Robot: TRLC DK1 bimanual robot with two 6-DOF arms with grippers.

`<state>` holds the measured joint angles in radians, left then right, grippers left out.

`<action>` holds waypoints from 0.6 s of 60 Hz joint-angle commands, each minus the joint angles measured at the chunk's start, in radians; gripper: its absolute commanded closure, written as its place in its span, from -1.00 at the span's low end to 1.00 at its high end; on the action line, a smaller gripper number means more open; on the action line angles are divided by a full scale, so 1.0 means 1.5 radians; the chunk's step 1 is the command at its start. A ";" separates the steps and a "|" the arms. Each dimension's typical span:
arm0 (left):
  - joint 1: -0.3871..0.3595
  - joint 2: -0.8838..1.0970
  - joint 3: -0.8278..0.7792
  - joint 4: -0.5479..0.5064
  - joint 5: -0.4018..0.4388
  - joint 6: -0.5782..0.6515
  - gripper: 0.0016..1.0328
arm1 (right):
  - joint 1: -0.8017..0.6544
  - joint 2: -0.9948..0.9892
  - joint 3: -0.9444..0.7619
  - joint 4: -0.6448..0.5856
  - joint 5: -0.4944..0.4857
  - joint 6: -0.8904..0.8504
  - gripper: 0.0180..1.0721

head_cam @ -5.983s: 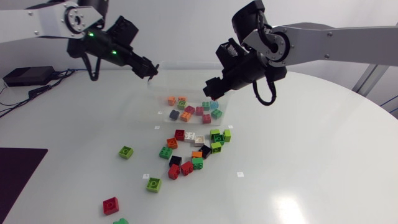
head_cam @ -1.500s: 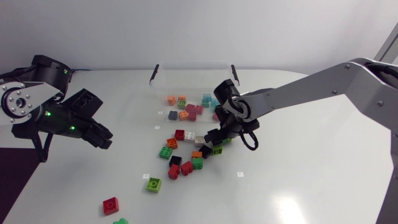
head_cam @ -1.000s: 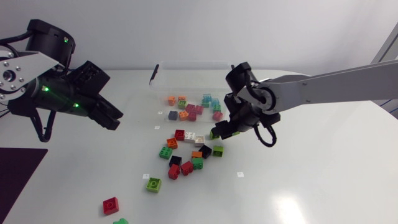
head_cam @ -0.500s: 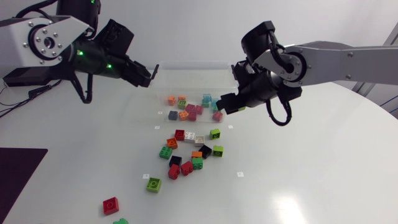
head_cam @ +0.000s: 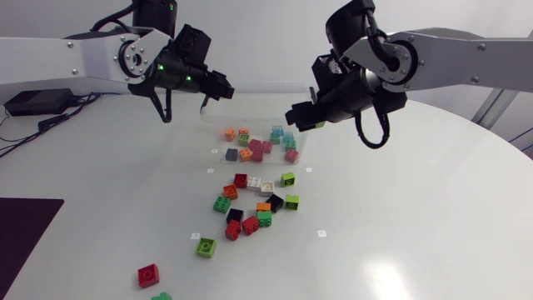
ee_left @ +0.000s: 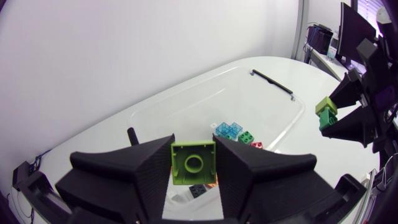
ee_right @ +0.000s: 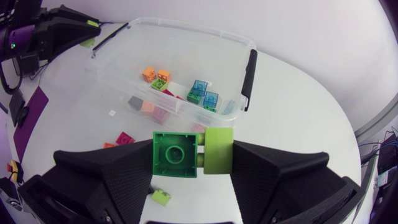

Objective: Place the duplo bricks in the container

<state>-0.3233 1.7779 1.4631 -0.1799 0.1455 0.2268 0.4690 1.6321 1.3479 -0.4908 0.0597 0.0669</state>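
Left claw is being held near the clear container, closed on a lime brick. A pair of green bricks is being gripped side by side by the right claw at its other end. Loose bricks are being borne by the glossy white worktop, others by the container.

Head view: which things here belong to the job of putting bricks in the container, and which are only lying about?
Job:
- clear plastic container
- coloured duplo bricks inside it
- loose coloured bricks on the table
- lime brick in left gripper
- dark green brick and yellow-green brick in right gripper

Lying about:
- small white square tags
- dark purple mat
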 commanded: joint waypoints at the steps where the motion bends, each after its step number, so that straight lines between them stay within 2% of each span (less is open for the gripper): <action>1: -0.004 0.049 0.044 0.014 0.004 -0.027 0.16 | -0.006 0.027 0.027 -0.004 -0.004 -0.005 -0.23; 8: -0.004 0.060 0.048 0.014 0.004 -0.028 -0.67 | -0.006 0.042 0.053 -0.004 -0.005 -0.005 -0.23; 13: 0.001 0.033 0.036 0.013 0.004 -0.025 -0.88 | -0.007 0.055 0.079 -0.008 -0.005 -0.005 -0.23; 22: 0.028 -0.063 -0.015 -0.007 0.014 -0.019 -0.90 | -0.012 0.089 0.119 -0.007 -0.009 -0.004 -0.23; 36: 0.065 -0.218 -0.116 -0.107 0.016 0.053 -0.90 | -0.018 0.139 0.163 0.013 -0.014 0.003 -0.23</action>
<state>-0.2401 1.5234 1.3552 -0.2920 0.1570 0.2520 0.4492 1.7992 1.5581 -0.4900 0.0460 0.0673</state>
